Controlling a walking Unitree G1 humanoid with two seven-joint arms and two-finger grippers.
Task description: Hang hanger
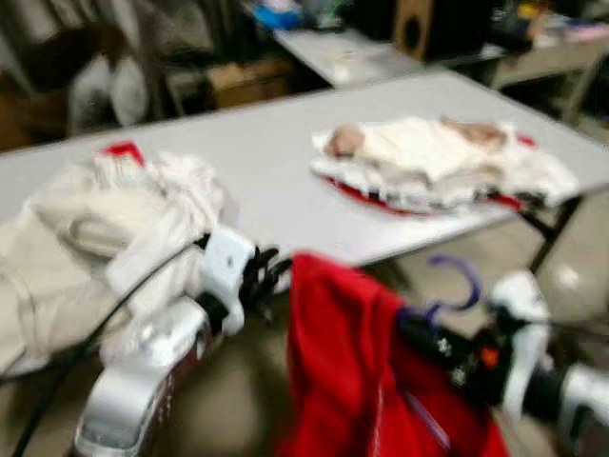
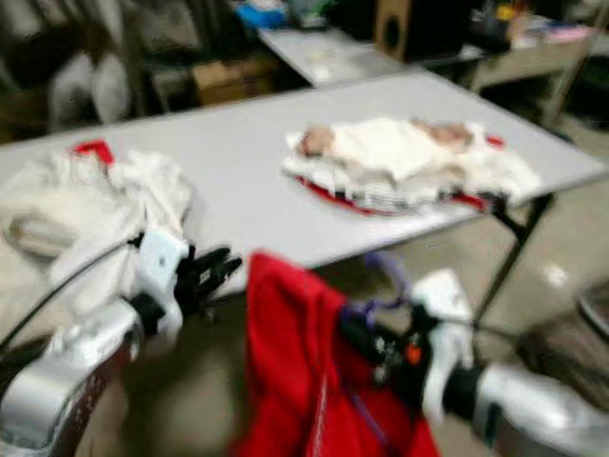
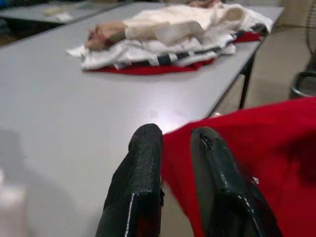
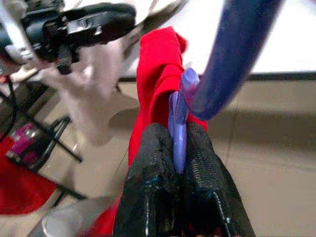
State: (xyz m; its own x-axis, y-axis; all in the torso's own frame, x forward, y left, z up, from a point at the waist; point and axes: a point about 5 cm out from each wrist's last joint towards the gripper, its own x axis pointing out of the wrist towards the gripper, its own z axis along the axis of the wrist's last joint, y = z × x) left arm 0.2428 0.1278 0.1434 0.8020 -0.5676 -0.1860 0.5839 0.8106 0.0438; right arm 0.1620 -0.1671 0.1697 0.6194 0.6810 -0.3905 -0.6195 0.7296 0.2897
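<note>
Both eye views motion-blurred for you, edges smeared, even indoor light, no hard shadows, left wrist view sharp at the fingers [image 3: 143, 173], soft beyond them, right wrist view blown-out white past the fingertips [image 4: 153, 148], close hanger [image 4: 232, 54] out of focus

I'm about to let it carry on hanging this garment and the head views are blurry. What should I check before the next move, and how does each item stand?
1. Right gripper clamped on the purple hanger: ok, jaws shut on it just below the hook.
2. Red garment on the hanger: ok, it drapes from it.
3. Left gripper free of the garment: cannot tell, its jaws are slightly apart at the cloth's edge.
4. Garment clear of the grey table: ok, it hangs in front of the edge.
5. Rail or rack to hang on: cannot tell.
6. Clothes piles undisturbed: ok.
</note>
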